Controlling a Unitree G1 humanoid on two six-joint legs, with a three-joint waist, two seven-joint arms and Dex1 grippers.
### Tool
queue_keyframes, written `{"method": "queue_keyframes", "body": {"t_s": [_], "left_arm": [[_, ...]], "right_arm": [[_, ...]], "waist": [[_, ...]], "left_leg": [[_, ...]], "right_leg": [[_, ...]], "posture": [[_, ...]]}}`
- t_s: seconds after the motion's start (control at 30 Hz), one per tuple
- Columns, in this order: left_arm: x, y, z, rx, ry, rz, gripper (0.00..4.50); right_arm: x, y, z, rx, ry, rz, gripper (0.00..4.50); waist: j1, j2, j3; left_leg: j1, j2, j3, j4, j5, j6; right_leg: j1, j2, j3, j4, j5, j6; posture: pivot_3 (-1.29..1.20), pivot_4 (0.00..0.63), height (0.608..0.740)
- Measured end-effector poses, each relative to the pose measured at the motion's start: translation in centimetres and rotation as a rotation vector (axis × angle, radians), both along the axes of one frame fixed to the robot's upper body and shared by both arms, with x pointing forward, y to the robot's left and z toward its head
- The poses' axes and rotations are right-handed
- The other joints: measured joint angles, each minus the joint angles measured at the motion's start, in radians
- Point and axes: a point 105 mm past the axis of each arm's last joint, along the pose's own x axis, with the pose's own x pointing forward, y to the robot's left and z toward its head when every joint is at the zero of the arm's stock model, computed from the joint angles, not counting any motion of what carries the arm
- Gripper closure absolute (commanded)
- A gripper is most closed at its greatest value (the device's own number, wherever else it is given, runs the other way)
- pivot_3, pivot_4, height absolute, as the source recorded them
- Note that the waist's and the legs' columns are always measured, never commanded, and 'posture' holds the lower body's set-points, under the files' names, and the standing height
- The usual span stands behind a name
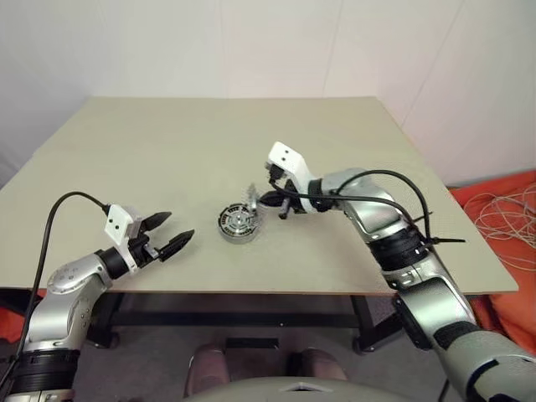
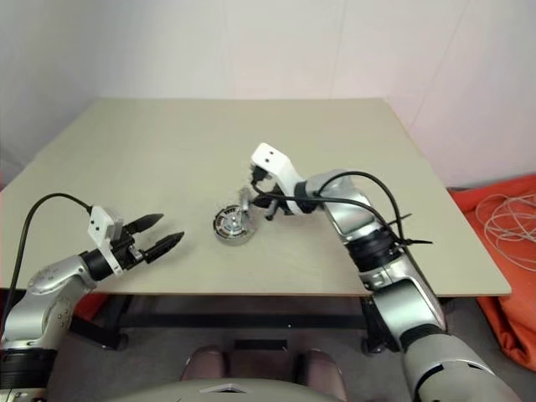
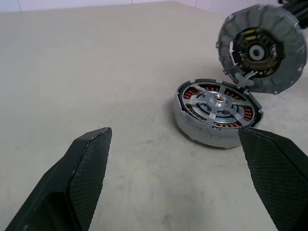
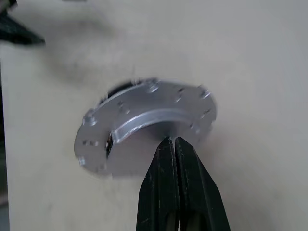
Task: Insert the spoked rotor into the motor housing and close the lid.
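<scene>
Pinching the lid (image 3: 262, 48) tilted above the motor housing (image 3: 216, 113), the right tool (image 1: 266, 199) is pressed together; the left tool (image 1: 167, 233) hangs spread.

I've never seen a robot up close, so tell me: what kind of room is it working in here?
Probably a lab or test room rather than a factory. A plain beige table stands against bare white walls, holding little besides a small motor housing with its lid tipped up beside it. Loose cable lies coiled on orange cloth on the floor.

Head eyes look down over the table (image 1: 251, 126); the left wrist camera shows the motor housing (image 3: 217, 113) and its lid from low at the side, the right one just the lid, up close.
</scene>
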Motion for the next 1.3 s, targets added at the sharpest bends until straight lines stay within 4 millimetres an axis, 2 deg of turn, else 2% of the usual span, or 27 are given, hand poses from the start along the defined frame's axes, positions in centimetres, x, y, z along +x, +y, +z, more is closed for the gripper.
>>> {"method": "queue_keyframes", "body": {"t_s": [0.17, 0.3, 0.4, 0.63, 0.87, 1.0, 1.13, 1.3], "left_arm": [[-0.1, 0.2, 0.0, 0.0, 0.0, 0.019, 0.0], [0.0, 0.3, 0.0, -0.001, -0.003, 0.023, 0.0], [0.0, 0.3, 0.1, 0.0, -0.003, 0.025, 0.0], [0.0, 0.3, 0.1, -0.002, -0.006, 0.028, 0.0], [0.1, 0.2, 0.1, -0.006, -0.008, 0.029, 0.0], [0.2, 0.1, 0.2, -0.008, -0.01, 0.027, 0.0], [0.3, 0.0, 0.3, -0.012, -0.014, 0.024, 0.0], [0.3, 0.0, 0.3, -0.013, -0.012, 0.02, 0.0]], "right_arm": [[-0.2, 2.3, -0.8, 0.017, 0.02, 0.012, 4.47], [-0.3, 3.8, -2.4, -0.004, 0.039, 0.023, 4.47], [0.1, 4.1, -3.9, -0.049, 0.027, 0.008, 4.47], [0.4, 4.4, -4.2, -0.056, -0.028, 0.019, 4.47], [0.1, 3.7, -3.9, 0.086, -0.012, -0.003, 4.47], [-0.2, 3.2, -3.5, 0.145, -0.02, -0.012, 3.61], [-0.7, 2.7, -4.4, 0.179, 0.011, -0.015, 2.25], [-1.1, 2.9, -3.9, 0.197, 0.0, 0.003, 0.48]], "waist": [[-0.002, 0.0, 0.0], [-0.002, 0.0, 0.0], [-0.002, 0.0, 0.0], [-0.003, 0.0, 0.0], [-0.002, 0.0, 0.0], [-0.002, -0.001, 0.0], [-0.002, -0.001, 0.0], [-0.002, -0.001, 0.0]], "left_leg": [[-0.002, 0.0, 0.0, -0.001, 0.0, 0.0], [-0.002, 0.0, 0.0, -0.004, 0.0, 0.0], [-0.002, -0.001, 0.0, -0.003, 0.0, 0.0], [0.0, 0.0, 0.0, -0.003, 0.0, 0.0], [0.0, 0.0, 0.0, -0.002, 0.0, -0.001], [-0.001, 0.0, 0.0, -0.003, 0.0, 0.0], [-0.002, 0.0, 0.0, -0.003, 0.0, 0.0], [-0.001, 0.0, 0.0, -0.003, 0.0, 0.0]], "right_leg": [[-0.001, 0.0, 0.0, 0.0, 0.0, -0.001], [-0.002, 0.0, 0.0, 0.0, 0.0, -0.001], [-0.002, 0.0, 0.0, 0.0, 0.0, -0.001], [0.001, 0.0, 0.0, 0.0, 0.0, 0.0], [0.0, 0.0, 0.0, 0.0, 0.0, 0.0], [0.0, 0.0, 0.0, 0.0, 0.0, 0.0], [0.0, 0.0, 0.0, 0.0, 0.0, -0.001], [0.0, 0.0, 0.0, 0.0, 0.0, 0.0]], "posture": [[0.0, 0.0, 0.74], [0.0, 0.0, 0.74], [0.0, 0.0, 0.74], [0.0, 0.0, 0.74], [0.0, 0.0, 0.74], [0.0, 0.0, 0.74], [0.0, 0.0, 0.74], [0.0, 0.0, 0.74]]}}
